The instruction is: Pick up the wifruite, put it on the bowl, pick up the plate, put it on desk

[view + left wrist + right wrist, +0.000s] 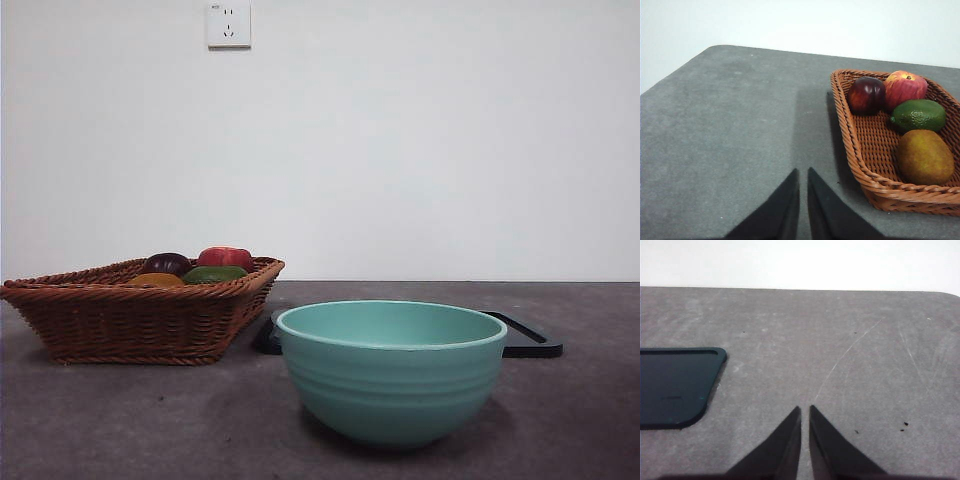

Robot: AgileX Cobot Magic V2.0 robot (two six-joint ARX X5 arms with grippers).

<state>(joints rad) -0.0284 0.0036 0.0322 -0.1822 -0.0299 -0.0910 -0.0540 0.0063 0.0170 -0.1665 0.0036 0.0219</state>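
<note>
On mottled grey desk (120, 420): bowl (392, 375), basket (130, 315).

Left gripper (803, 172) and right gripper (805, 410) hover, fingers nearly closed.

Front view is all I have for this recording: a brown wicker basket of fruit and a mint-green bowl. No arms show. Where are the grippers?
Observer: The left gripper hangs above bare dark grey tabletop, beside the brown wicker basket, holding nothing.
Operator: And the right one?
Observer: The right gripper hangs over tabletop too, beside the flat black rectangular tray.
Operator: I see only fruit tops. What is in the basket?
Observer: Four pieces: a dark red round fruit, a red apple-like fruit, a green bumpy fruit, and the oval orange-brown fruit at one end.
</note>
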